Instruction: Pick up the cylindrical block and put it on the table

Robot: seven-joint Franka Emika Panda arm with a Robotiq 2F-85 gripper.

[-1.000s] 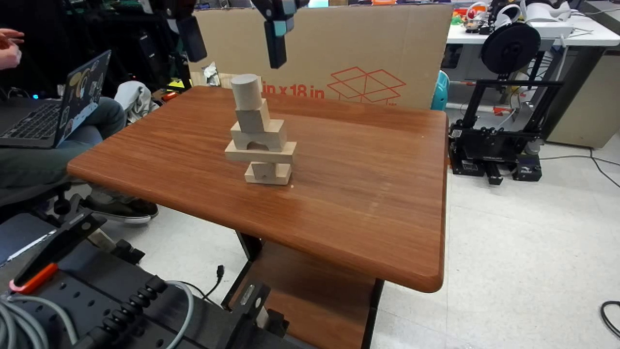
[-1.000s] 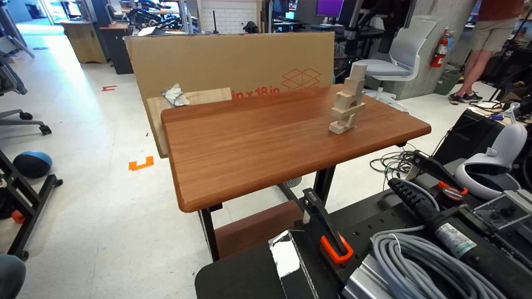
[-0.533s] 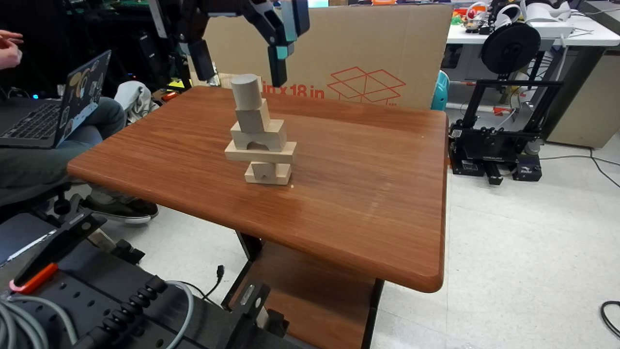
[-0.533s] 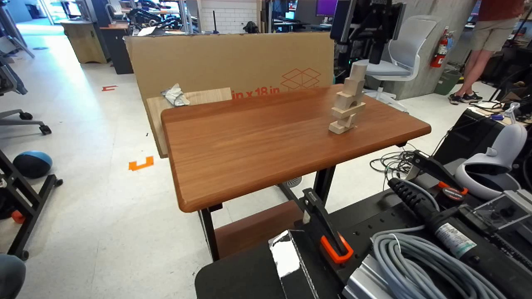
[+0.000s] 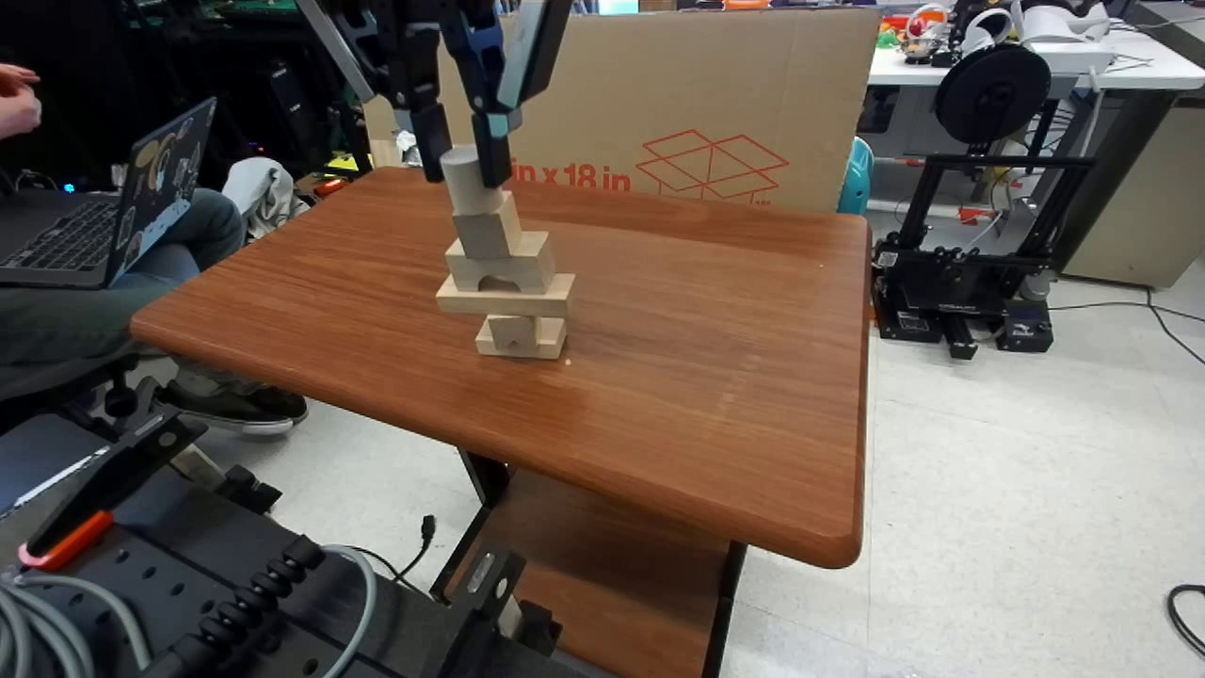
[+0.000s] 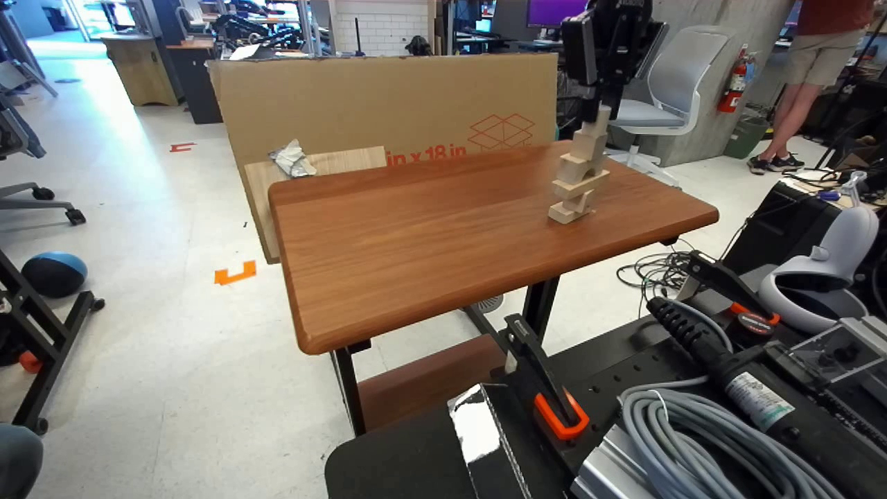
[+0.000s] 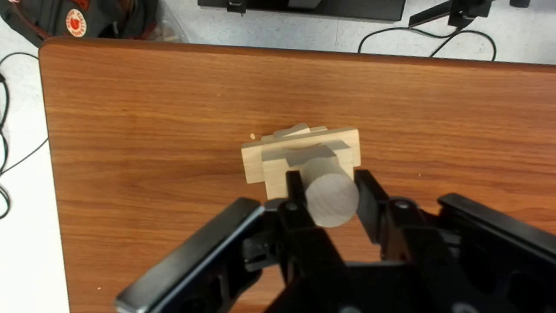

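Note:
The cylindrical block [image 5: 468,188], pale wood, tops a stack of pale blocks on the reddish-brown table [image 5: 697,377]. It leans slightly and still rests on the cube-like block [image 5: 487,234] beneath it. From above, my gripper [image 7: 329,182] is shut on the cylinder, one black finger on each side. The wrist view shows the round top face of the cylindrical block [image 7: 332,200] between the pads. In an exterior view the gripper [image 6: 596,114] hides part of the cylinder [image 6: 603,118].
Under the cube sit an arched block [image 5: 504,266], a flat plank [image 5: 506,297] and smaller blocks [image 5: 521,337], loosely stacked. A large cardboard box [image 5: 734,104] stands behind the table. Someone with a laptop [image 5: 122,207] sits beside it.
My gripper has come down over the stack's top and its fingers have closed from wide apart onto the cylinder. The cylinder and upper blocks have shifted and tilted slightly.

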